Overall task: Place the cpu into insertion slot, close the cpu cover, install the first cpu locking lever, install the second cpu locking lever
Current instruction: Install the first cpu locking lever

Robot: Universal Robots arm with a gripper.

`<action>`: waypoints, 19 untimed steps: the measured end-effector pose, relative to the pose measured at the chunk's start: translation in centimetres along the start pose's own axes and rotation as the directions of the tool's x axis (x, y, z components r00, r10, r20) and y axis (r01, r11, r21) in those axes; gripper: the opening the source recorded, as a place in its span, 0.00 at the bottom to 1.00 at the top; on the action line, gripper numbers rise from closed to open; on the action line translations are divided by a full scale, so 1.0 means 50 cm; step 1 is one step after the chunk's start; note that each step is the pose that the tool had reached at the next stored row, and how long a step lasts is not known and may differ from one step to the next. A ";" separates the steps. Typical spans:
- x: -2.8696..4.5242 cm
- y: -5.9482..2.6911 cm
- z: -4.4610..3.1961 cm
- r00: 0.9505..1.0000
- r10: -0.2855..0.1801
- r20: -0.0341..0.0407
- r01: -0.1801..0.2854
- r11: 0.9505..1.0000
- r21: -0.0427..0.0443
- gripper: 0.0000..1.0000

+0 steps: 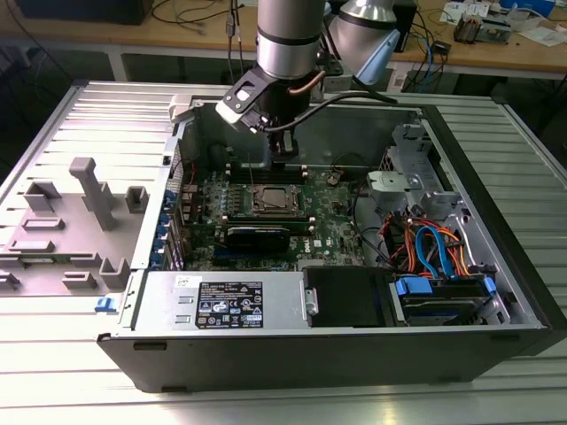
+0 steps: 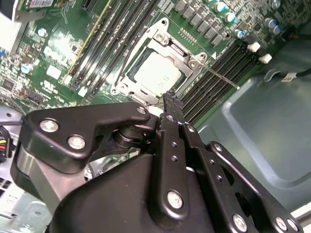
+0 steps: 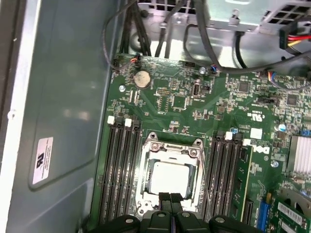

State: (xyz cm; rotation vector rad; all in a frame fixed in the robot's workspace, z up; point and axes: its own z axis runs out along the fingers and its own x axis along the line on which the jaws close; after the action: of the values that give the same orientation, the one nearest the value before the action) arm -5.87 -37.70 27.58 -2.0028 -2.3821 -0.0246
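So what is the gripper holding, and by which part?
Nothing: the gripper is shut and empty, near the cpu cover; the cpu sits beneath.

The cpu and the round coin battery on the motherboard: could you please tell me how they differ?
The dull silver square cpu has straight sides; the round silver coin battery is a disc. The cpu is larger than the battery. The cpu sits framed by the silvery metal cpu cover; the battery sits bare near the board's edge. Both are silvery and lie flat on the green motherboard.
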 end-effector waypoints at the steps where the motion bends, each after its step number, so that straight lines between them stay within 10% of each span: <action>1: 0.000 0.000 0.000 1.000 -0.013 0.000 0.013 1.000 0.000 0.11; 12: 0.000 0.000 0.000 0.988 -0.158 0.001 0.158 0.987 0.005 0.11; 19: 0.000 0.000 0.000 0.937 -0.350 0.000 0.350 0.937 0.012 0.11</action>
State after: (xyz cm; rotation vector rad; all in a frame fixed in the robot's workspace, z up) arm -5.87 -37.72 27.58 -1.5454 -2.6987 -0.0162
